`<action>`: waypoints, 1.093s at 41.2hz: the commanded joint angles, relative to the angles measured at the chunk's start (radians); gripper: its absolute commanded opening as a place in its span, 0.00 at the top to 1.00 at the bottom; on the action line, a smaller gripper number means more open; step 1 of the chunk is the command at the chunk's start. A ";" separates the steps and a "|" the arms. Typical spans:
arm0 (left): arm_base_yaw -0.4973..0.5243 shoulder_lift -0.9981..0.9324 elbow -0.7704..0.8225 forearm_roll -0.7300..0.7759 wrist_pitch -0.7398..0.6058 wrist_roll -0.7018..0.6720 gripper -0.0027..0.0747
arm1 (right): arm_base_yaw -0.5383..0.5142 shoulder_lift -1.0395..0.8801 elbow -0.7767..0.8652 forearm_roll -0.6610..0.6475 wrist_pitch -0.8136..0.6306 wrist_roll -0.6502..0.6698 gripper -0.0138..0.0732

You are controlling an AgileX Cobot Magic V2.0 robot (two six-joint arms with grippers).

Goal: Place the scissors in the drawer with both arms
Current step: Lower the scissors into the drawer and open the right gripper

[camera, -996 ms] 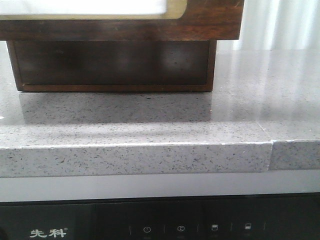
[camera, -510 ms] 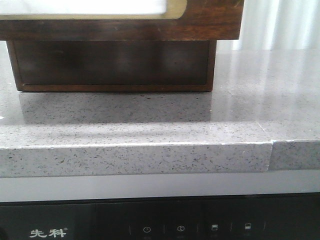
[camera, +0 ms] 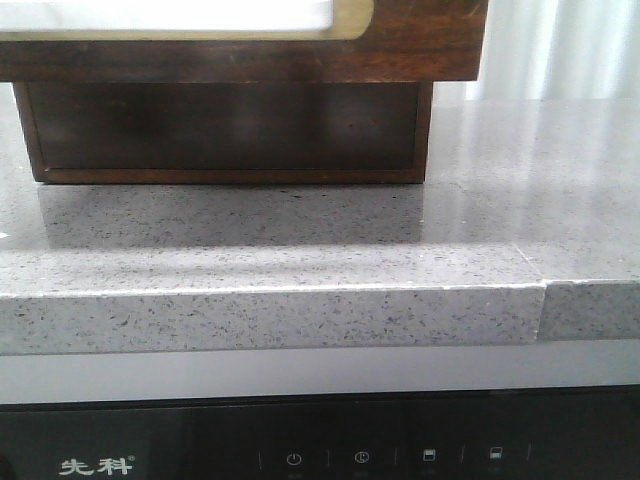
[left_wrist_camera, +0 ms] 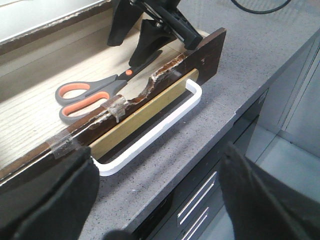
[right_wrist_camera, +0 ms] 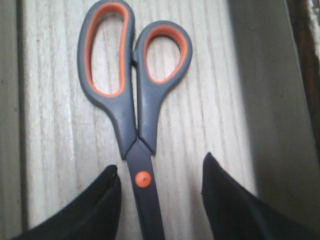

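Note:
The scissors (left_wrist_camera: 87,97) have grey handles and orange-lined loops. They lie flat on the pale floor of the pulled-out drawer (left_wrist_camera: 150,107). In the right wrist view the scissors (right_wrist_camera: 135,100) point their blades between my right gripper's (right_wrist_camera: 160,167) open fingers, which stand clear on either side. The left wrist view shows the right gripper (left_wrist_camera: 124,54) just above the blades. My left gripper (left_wrist_camera: 155,152) is open and empty over the countertop, in front of the drawer's white handle (left_wrist_camera: 150,132). The front view shows the drawer front (camera: 420,40); no gripper shows there.
The wooden cabinet (camera: 220,130) stands on the speckled grey countertop (camera: 300,230). The counter edge (left_wrist_camera: 235,107) runs close in front of the drawer. Below it are dark fronts with metal handles (left_wrist_camera: 197,200) and an appliance panel (camera: 300,450).

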 commanded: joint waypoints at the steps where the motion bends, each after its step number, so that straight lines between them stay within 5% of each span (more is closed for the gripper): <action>1: -0.008 0.003 -0.032 -0.011 -0.079 -0.010 0.33 | 0.000 -0.052 -0.024 0.024 -0.050 -0.001 0.37; 18: -0.008 0.003 -0.032 -0.011 -0.079 -0.010 0.33 | -0.001 -0.192 -0.024 -0.047 -0.062 0.223 0.37; 27: -0.008 0.003 -0.032 -0.011 -0.079 -0.010 0.33 | -0.027 -0.355 0.001 -0.301 0.020 0.764 0.37; 45: -0.008 0.003 -0.032 -0.011 -0.079 -0.010 0.33 | -0.051 -0.811 0.597 -0.363 -0.251 1.013 0.37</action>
